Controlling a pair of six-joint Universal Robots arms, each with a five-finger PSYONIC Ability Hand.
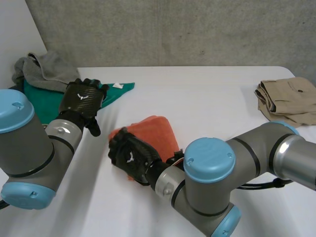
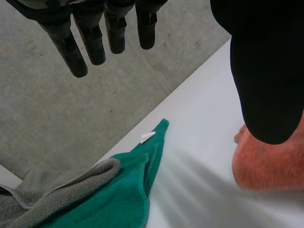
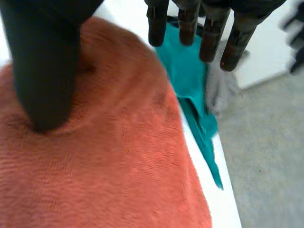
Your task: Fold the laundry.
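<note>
Step judged: flattening the orange towel (image 1: 159,132), which lay mid-desk (image 1: 212,103). An even, flat-palmed press would best keep its layers aligned. The right hand (image 1: 129,155) lay on the towel's near-left corner with fingers straight and thumb on the cloth, gripping nothing. The left hand (image 1: 84,98), left of the towel, hovered spread and empty.

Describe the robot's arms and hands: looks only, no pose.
The left arm and right arm are thick grey cylinders with dark seam rings and round light-blue caps. The left robot hand and right robot hand are black, each with a woven-pattern back bearing a small white mark, slim rod-like fingers and a broad thumb.
</note>
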